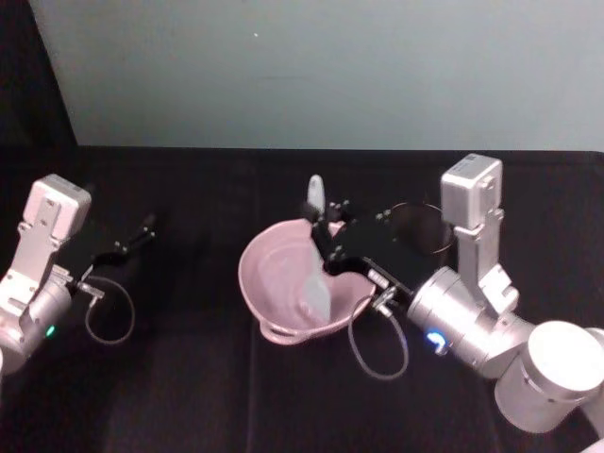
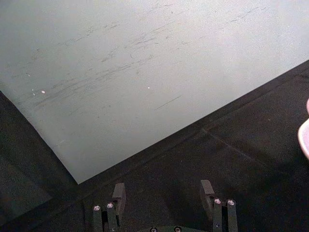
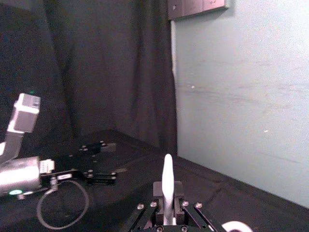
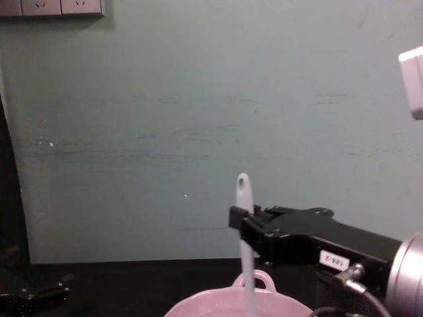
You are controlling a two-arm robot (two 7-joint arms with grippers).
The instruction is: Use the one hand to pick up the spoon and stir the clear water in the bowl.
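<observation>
Holding the spoon is the right tool, fingers clamped on the handle partway up, reaching in from the right above the bowl. Spoon: near upright, long axis running top to bottom, holed end above the fingers, scoop end down inside the bowl toward its right side; whether it sits in water, I cannot tell. Bowl: mid-worktop, directly beneath the tool, with a dark cup just behind the arm. Left tool: fingers apart, parked low at the left, well apart from the bowl. Judgement: pick-up looks done. Stirring turns on the scoop hanging straight below the grip, so the circles should stay small and inside the rim.
</observation>
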